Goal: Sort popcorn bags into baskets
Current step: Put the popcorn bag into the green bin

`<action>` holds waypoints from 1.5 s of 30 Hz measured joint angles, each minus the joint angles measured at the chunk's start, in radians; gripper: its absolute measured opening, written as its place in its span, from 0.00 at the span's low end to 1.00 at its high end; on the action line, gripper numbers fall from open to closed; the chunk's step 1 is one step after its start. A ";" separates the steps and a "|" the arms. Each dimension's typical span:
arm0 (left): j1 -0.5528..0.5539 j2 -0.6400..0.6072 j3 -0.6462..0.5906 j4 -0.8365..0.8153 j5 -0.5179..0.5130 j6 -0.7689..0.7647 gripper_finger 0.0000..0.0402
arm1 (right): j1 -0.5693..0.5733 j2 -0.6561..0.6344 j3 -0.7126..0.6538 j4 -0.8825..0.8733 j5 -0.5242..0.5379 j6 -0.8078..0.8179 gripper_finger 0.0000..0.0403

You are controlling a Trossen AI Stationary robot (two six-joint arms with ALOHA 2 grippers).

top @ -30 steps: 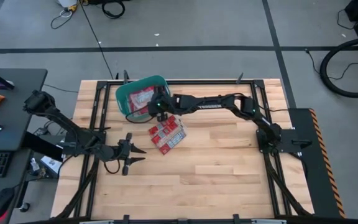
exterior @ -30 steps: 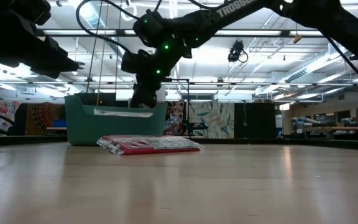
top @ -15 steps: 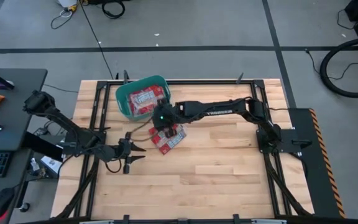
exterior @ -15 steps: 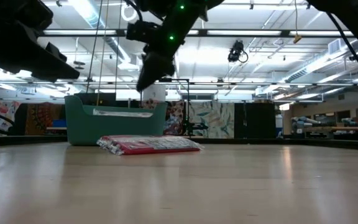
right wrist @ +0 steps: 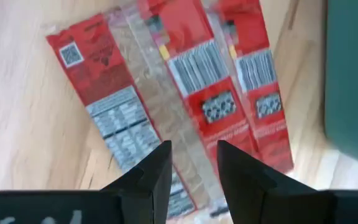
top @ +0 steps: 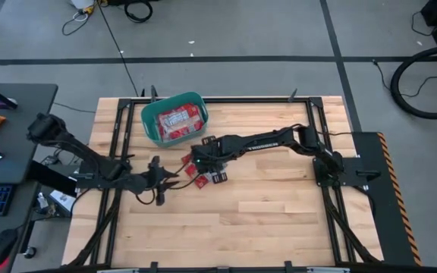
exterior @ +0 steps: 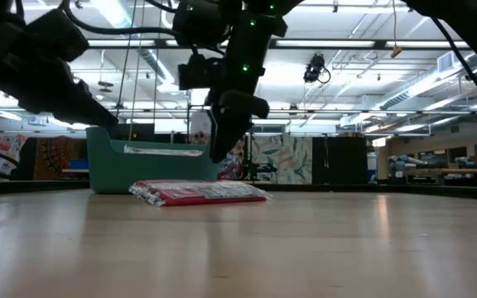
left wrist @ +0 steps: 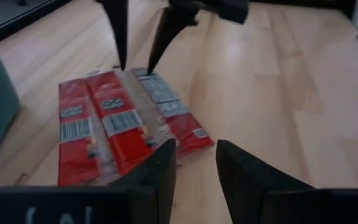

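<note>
Red popcorn bags (top: 203, 176) lie half hidden under right fingers (right wrist: 188, 163), parted, empty; left fingers (left wrist: 196, 163) likewise.

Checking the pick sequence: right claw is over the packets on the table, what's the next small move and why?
Probably lower the right claw straight down onto the top packet of the popcorn bags and close. It hangs above the pile with its fingers parted and empty. The teal basket already holds packets, and the pile lies beside it. The left claw waits nearby, open.
</note>
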 joint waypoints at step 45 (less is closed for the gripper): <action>0.263 0.600 0.044 0.555 0.059 0.088 0.30 | 0.149 -0.007 -0.452 0.581 0.312 -0.158 0.09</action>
